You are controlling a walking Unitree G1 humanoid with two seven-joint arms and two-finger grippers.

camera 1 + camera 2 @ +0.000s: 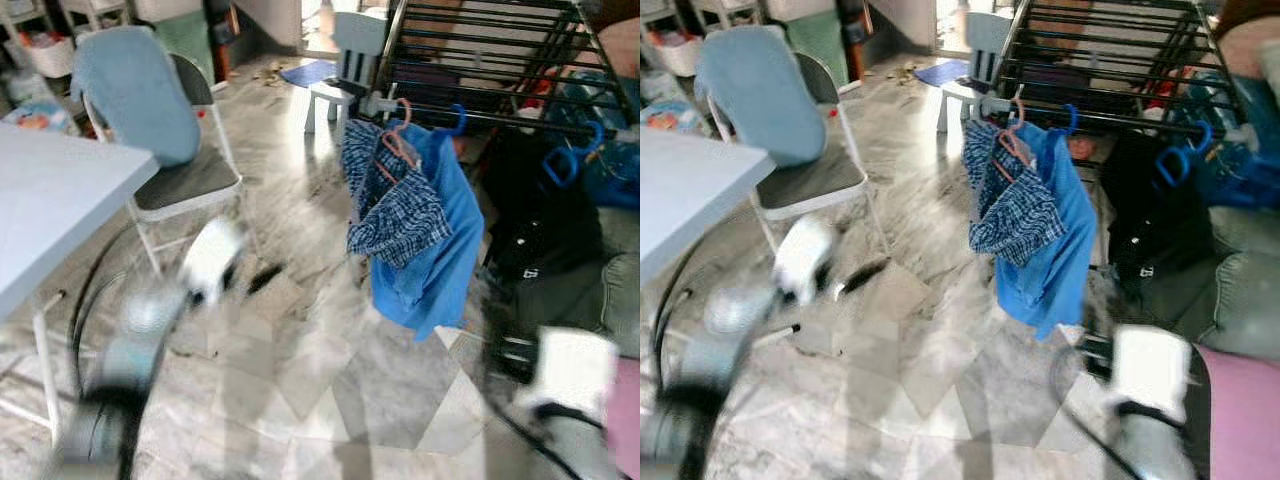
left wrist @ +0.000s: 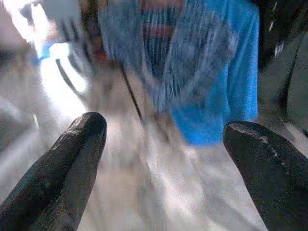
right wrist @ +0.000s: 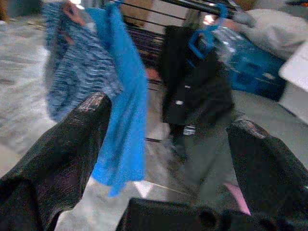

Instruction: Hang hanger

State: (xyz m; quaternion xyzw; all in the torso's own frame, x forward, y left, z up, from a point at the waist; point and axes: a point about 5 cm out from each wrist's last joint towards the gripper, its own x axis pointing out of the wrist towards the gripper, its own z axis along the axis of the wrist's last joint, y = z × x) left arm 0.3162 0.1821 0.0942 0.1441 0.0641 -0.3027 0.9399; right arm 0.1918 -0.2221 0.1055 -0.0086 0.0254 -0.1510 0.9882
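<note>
A black drying rack [image 1: 480, 60] stands at the back right. From its front bar hang a blue plaid shirt [image 1: 395, 205] on a pink hanger [image 1: 398, 140], a bright blue shirt [image 1: 450, 250] on a blue hanger [image 1: 455, 120], and a black garment [image 1: 540, 225] on another blue hanger [image 1: 565, 160]. My left gripper [image 2: 163, 126] is open and empty, high over the floor, left of the shirts; it appears blurred [image 1: 262, 278] in the eye view. My right gripper [image 3: 169, 113] is open and empty, facing the blue shirt and the black garment. Its white wrist [image 1: 570, 370] is at the lower right.
A folding chair [image 1: 185, 180] with a grey-blue cloth over its back stands at the left, beside a white table [image 1: 50, 200]. A small pale chair [image 1: 345, 60] is behind the rack. A grey sofa [image 1: 620, 290] and blue items [image 1: 610, 170] lie at the right. The floor is marble tile.
</note>
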